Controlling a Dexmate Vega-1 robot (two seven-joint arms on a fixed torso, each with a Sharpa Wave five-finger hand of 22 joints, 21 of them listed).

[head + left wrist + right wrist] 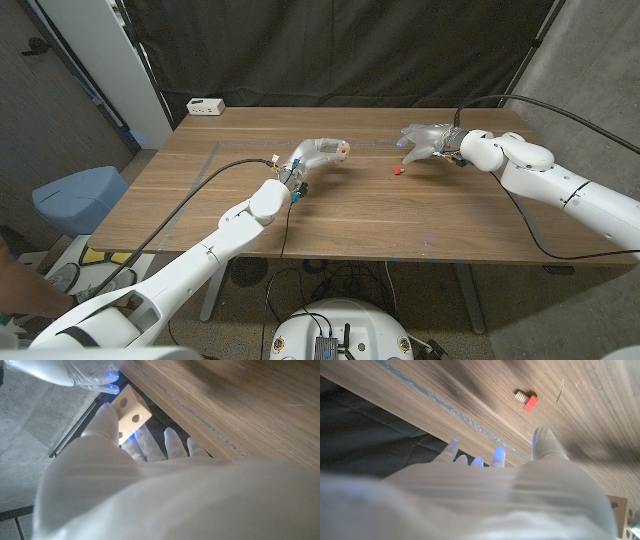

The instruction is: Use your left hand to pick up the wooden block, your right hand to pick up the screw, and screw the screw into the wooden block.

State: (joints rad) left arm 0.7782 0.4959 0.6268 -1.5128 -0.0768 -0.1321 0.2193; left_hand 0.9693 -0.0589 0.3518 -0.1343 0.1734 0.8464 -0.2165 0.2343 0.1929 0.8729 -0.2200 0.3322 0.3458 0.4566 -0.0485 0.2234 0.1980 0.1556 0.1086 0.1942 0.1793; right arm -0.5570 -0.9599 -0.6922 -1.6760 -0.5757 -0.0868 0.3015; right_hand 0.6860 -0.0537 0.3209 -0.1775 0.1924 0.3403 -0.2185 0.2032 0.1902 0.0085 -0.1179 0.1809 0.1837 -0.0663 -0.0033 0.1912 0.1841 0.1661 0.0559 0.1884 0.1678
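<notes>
- Left robot hand (322, 153): holds the wooden block (342, 150) at its fingertips, lifted clear of the counter (200, 200). In the left wrist view the block (131, 414) sits between the thumb and the other fingers, drilled holes facing the camera. The grip looks shallow, judged from how little of the block is covered. Risk: the block twists or slips out once turning force comes on it.
- Right robot hand (425, 143): holds nothing, fingers spread, hovering over the counter just beside the screw (398, 170). The screw lies on its side on the wood, red head and pale threaded shank visible in the right wrist view (527, 399).
- Risk at pickup: the screw is small and lies low on the surface. Fingertips closing from above may push it or roll it along the counter instead of catching it.
- Risk of poor hold: if gripped by the shank and not the red head, the threads would be covered and the tip could not enter a hole.
- Risk at mating: the block shows more than one hole. A tilted approach could cross the thread or skate off the face, and would press the block out of the left fingers.
- Risk of collision: the two hands are well apart now and must meet over the counter; a misjudged closing could knock the fingers together.
- Cables trail from both arms (190, 205); snagging looks unlikely but cannot be ruled out.
</notes>
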